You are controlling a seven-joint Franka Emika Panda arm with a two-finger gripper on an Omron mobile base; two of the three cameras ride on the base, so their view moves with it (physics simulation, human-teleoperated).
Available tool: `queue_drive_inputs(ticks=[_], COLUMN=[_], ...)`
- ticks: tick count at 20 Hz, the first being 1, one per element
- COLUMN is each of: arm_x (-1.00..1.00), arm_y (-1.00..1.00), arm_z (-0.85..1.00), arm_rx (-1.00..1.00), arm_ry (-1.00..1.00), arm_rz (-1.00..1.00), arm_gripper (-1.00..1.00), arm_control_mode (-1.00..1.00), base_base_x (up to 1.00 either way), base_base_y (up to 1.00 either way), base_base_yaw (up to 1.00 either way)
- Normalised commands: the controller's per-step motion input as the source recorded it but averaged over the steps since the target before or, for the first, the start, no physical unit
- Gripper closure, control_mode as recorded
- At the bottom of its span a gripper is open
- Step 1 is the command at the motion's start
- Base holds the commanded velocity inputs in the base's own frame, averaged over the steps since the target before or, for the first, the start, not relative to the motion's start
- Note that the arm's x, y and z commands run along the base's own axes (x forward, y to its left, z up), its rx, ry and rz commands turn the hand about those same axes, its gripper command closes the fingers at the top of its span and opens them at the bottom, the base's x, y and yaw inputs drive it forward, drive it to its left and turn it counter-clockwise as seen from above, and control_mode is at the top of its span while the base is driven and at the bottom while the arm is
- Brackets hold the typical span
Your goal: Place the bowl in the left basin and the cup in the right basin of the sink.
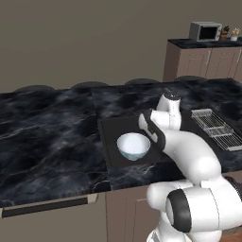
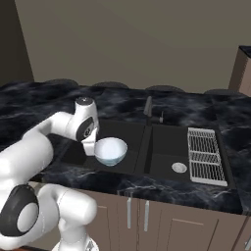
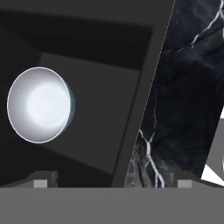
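You have the bowl [image 2: 111, 150] sitting in the left basin [image 2: 78, 152] of the sink [image 2: 162, 147], upright and apart from the pincer [image 3: 111, 183], whose jaws stand wide and hold nothing. The bowl is round, deep, glossy white with pale blue-grey outside; judge it stiff, smooth and breakable, best taken by its thin rim. The right basin [image 2: 169, 142], beside it across the divider, is matte black with a silver drain [image 2: 179, 167] and a wire rack [image 2: 203, 156]. Black marbled stone forms the surface [image 1: 47, 132]. You can't yet see the cup.
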Motion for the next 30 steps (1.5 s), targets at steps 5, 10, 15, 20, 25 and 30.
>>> queue_drive_inputs(ticks=[5, 10, 15, 20, 25, 30], arm_x=[-0.54, -0.48, -0.38, -0.33, -0.34, -0.31], arm_y=[-0.17, -0.2, -0.18, -0.28, -0.34, -0.33], arm_z=[0.17, 0.14, 0.05, 0.08, 0.11, 0.09], arm_rx=[-0.02, -0.06, -0.13, -0.12, -0.03, 0.0], arm_ry=[0.0, 0.0, 0.0, -0.01, 0.0, 0.0], arm_rz=[0.07, 0.16, 0.28, 0.33, 0.23, 0.21], arm_gripper=[-1.0, -1.0, -1.0, -1.0, -1.0, -1.0], arm_control_mode=[-1.0, -1.0, -1.0, -1.0, -1.0, -1.0], base_base_x=[0.0, 0.0, 0.0, 0.0, 0.0, 0.0], base_base_y=[0.0, 0.0, 0.0, 0.0, 0.0, 0.0], base_base_yaw=[0.0, 0.0, 0.0, 0.0, 0.0, 0.0])
